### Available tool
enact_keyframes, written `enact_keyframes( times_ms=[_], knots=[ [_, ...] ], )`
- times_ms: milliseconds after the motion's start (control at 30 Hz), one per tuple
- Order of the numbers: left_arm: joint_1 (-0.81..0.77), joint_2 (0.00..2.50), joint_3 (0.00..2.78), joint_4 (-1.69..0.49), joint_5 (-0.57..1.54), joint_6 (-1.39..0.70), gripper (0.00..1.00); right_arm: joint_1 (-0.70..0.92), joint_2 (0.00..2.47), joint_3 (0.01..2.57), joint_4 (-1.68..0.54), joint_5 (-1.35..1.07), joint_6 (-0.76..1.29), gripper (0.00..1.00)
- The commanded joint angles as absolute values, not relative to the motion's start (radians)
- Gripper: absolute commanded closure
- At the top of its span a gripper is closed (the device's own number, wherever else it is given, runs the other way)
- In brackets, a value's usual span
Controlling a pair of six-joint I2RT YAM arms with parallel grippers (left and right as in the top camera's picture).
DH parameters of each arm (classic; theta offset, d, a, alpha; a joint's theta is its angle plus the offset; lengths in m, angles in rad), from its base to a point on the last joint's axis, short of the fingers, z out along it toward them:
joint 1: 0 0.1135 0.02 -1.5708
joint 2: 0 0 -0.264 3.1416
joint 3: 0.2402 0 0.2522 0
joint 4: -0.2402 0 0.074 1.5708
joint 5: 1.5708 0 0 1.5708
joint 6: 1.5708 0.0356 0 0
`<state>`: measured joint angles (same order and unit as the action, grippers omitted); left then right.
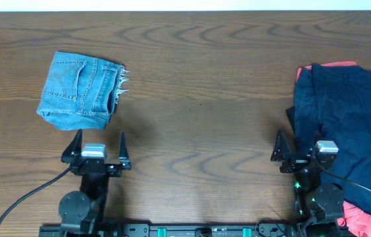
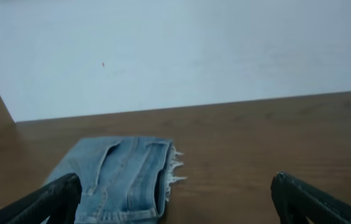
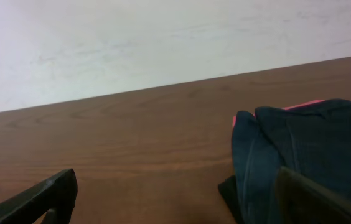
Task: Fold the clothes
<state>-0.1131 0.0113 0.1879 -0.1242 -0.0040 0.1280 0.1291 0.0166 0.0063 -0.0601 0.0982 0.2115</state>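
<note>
Jeans [image 2: 122, 180] left view, navy garment [image 3: 312, 143] right view

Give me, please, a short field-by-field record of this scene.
jeans: light-blue denim, folded into a compact bundle, frayed hems showing, ahead of the left arm
navy garment: unfolded heap at the table's right edge
coral-red garment: under the navy one, only edges showing
left gripper: jaws open, empty
right gripper: jaws open, empty, by the heap
table: brown wood grain

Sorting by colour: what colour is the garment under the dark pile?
A coral-red garment, clearest in the overhead view, beneath the navy pile.
</note>
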Motion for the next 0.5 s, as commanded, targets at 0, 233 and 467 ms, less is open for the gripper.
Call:
enact_keyframes(
  times_ms=[0, 233, 467],
  knots=[
    [-0.11, 0.002, 0.123, -0.07, -0.012, 0.119, 0.02, 0.118, 0.009, 0.006, -0.064, 0.101, 0.212, 0.01],
    [-0.11, 0.002, 0.004, -0.003, -0.011, 0.119, 0.02, 0.118, 0.009, 0.006, -0.064, 0.101, 0.212, 0.01],
    [-0.11, 0.002, 0.004, -0.022, -0.012, 0.119, 0.02, 0.118, 0.009, 0.006, -0.064, 0.101, 0.212, 0.01]
  ],
)
